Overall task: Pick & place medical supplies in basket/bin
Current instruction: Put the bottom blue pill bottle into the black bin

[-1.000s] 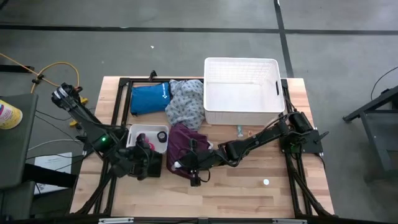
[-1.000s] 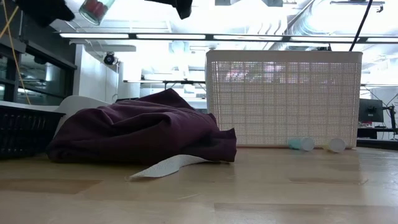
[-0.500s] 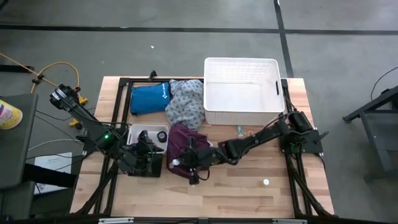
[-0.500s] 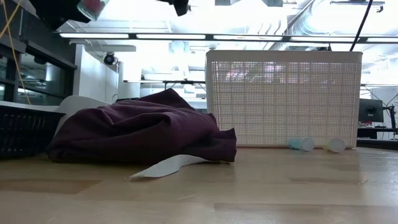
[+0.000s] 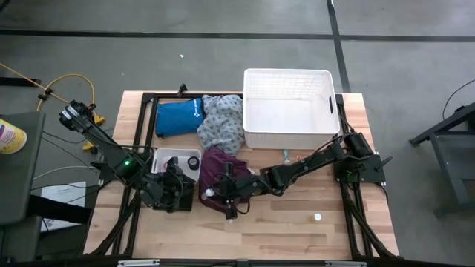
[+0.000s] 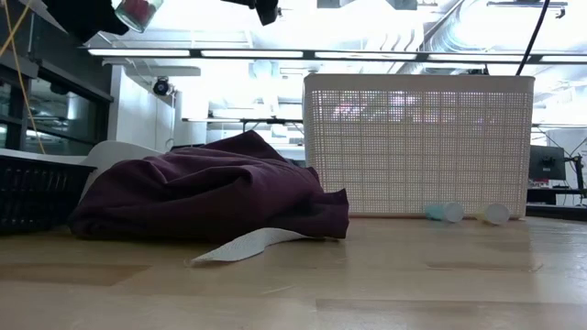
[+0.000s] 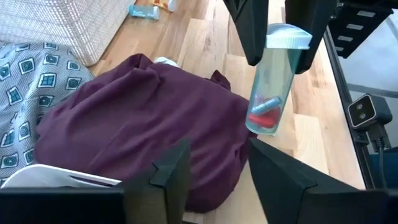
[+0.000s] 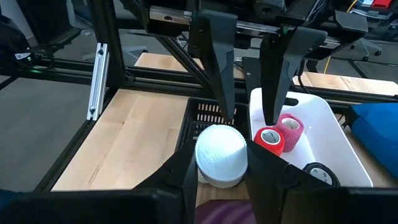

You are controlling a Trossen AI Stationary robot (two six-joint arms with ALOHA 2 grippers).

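Vial [image 7: 272,87] is clamped by right gripper [image 5: 215,194], held above maroon cloth [image 7: 137,124]. Left gripper [image 8: 249,115] has barely moved, its fingers now parted wider, nothing held. Handover is judged imminent; the vial is not binned yet.

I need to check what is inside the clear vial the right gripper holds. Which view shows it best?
The left wrist view: the vial hangs side-on in the right gripper, red contents visible. The right wrist view shows only its white cap; the low view cuts it at the edge; the high view barely resolves it.
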